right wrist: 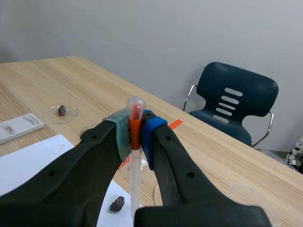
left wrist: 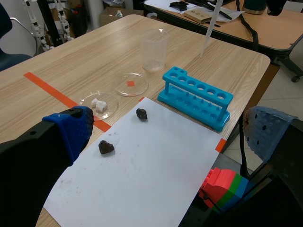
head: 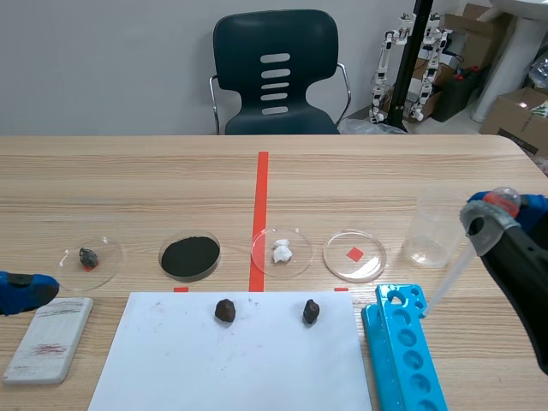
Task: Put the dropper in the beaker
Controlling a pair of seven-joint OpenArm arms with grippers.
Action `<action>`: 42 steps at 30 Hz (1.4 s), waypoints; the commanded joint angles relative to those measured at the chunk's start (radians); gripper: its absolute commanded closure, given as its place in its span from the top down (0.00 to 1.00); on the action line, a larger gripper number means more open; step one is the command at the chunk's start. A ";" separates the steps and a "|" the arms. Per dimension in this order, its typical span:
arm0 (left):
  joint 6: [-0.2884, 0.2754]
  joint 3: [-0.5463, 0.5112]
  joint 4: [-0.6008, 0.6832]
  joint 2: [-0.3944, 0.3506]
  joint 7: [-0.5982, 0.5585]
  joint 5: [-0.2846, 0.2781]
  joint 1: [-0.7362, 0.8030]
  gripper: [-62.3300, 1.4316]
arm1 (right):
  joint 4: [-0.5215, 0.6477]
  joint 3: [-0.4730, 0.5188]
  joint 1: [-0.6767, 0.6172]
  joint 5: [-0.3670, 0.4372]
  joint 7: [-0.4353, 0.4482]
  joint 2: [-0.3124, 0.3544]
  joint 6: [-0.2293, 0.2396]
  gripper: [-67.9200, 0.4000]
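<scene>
Risks, right side. The right gripper (right wrist: 135,130) is clamped on the dropper (right wrist: 134,184) just below its bulb. The left gripper (left wrist: 170,130) stands wide open, holding nothing, low by the desk's (head: 128,188) left edge.

The empty clear beaker (head: 435,227) stands upright near the right edge. The dropper hangs slanted beside it, not inside, its tip above the far end of the blue test-tube rack (head: 402,351) and seemingly below the beaker's rim.
- A sideways move without a lift would likely strike the wall and topple or shove the beaker, which looks light.
- The tip could catch on the rack.
- With such a high grip, the long stem may swing and miss the mouth.

Surface: wood-grain desk. A white paper sheet (head: 231,364) at the near edge carries two dark lumps. A row of four petri dishes lies beyond it.

Room: grey wall, with a dark chair (head: 276,73) past the far edge and cardboard boxes at the far right.
</scene>
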 commanded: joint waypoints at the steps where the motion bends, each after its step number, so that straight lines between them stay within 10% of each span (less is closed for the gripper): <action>1: -0.003 0.004 0.008 0.008 -0.016 -0.010 0.008 1.00 | 0.005 -0.003 0.012 0.012 0.011 0.005 -0.004 0.02; 24: -0.003 0.004 0.008 0.008 -0.016 -0.010 0.008 1.00 | 0.004 -0.003 0.022 0.016 -0.012 0.005 -0.019 0.02; 31: -0.003 0.004 0.008 0.008 -0.016 -0.010 0.008 1.00 | -0.010 -0.003 0.133 0.066 -0.212 -0.001 -0.027 0.02; 42: -0.003 0.004 0.008 0.008 -0.016 -0.010 0.008 1.00 | -0.188 -0.003 0.394 0.125 -0.267 0.000 -0.078 0.02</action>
